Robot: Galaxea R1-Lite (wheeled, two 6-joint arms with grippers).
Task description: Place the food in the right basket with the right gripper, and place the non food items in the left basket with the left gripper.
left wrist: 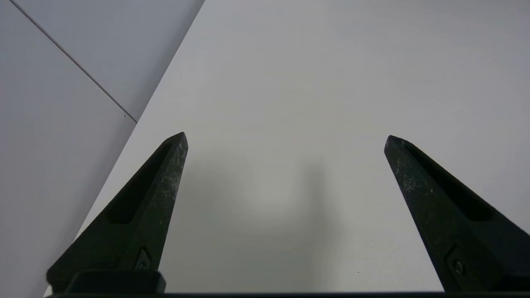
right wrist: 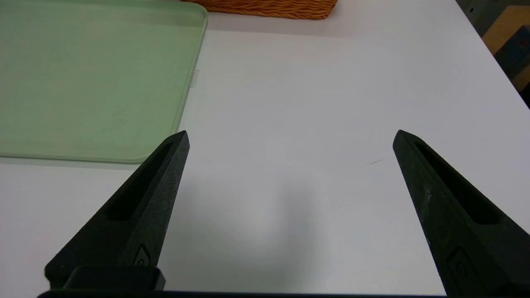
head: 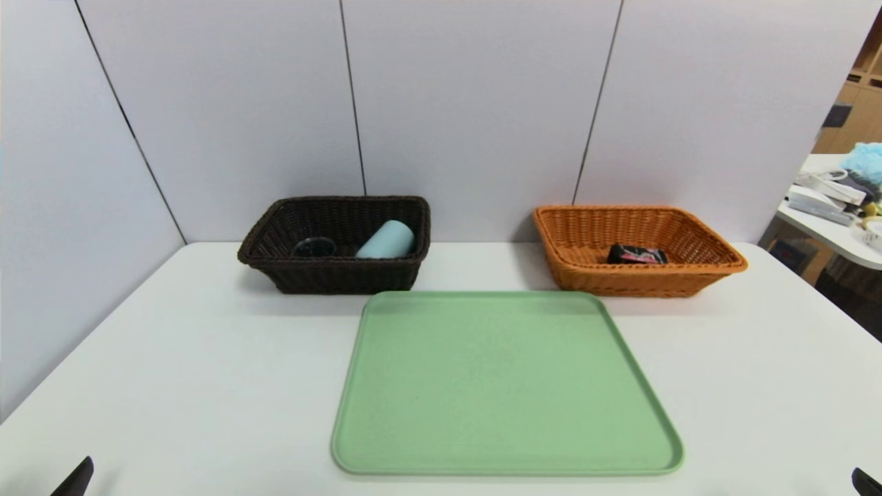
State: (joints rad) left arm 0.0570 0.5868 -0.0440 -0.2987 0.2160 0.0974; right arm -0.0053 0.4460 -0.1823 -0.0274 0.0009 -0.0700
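Green tray (head: 506,386) sits bare just before the baskets: tumbler (head: 386,240) and glass cup (head: 313,246) in the left basket (head: 275,265), food (head: 636,255) in the right basket (head: 572,269). Left gripper (left wrist: 285,138) and right gripper (right wrist: 290,136) hover over bare table (head: 172,372) either side of the tray, both spread wide, holding nothing.

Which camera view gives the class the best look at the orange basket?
The head view: the whole orange basket shows, black packet inside. The right wrist view catches only its base; the left wrist view shows none of it.
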